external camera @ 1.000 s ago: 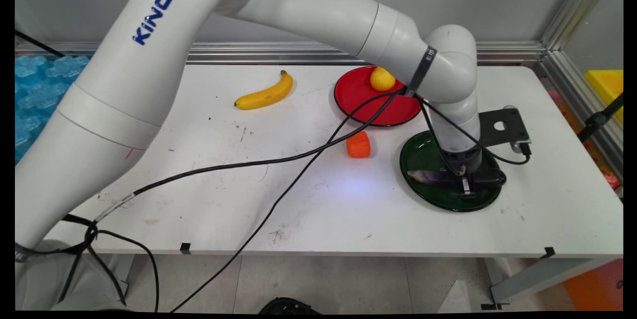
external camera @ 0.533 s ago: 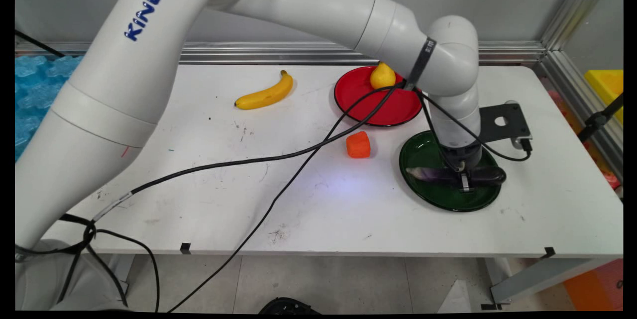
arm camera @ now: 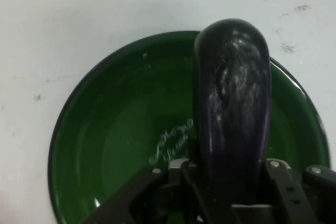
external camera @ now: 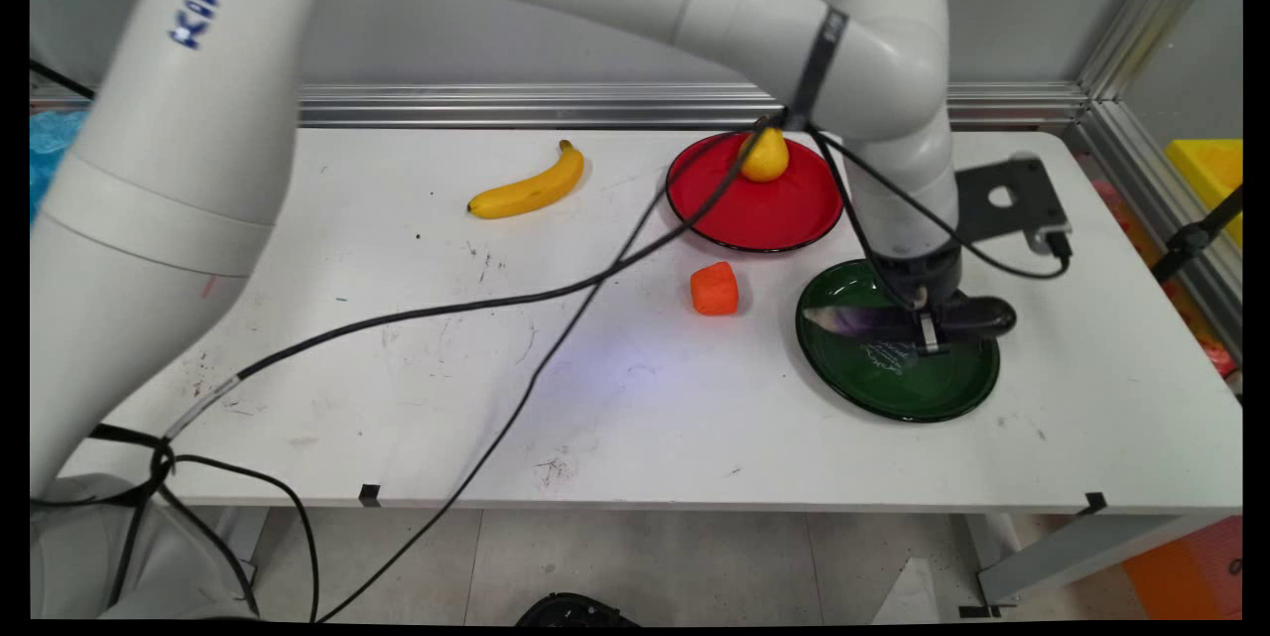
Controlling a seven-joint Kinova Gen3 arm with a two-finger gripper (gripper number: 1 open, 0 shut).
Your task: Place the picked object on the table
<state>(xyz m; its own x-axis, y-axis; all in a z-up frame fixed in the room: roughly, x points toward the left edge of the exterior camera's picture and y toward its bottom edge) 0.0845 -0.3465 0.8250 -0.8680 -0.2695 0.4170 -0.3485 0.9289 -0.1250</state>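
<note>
Gripper (arm camera: 227, 174) clamped on dark purple eggplant (arm camera: 232, 98), which runs up the frame over green plate (arm camera: 115, 129); white table (arm camera: 79, 14) surrounds the plate

Overhead main view; close hand view; both show green plate (external camera: 898, 388) (arm camera: 121, 129).

Eggplant (external camera: 893, 321) sits crosswise in the jaws of the gripper (external camera: 928, 333), just above one plate (external camera: 893, 388) at the desk (external camera: 635, 398) right side. Behind that, a second plate (external camera: 764, 209) carrying a pear (external camera: 764, 158) at its back. Cube (external camera: 714, 289) left of the near plate; banana (external camera: 531, 188) further left, toward the back.
</note>
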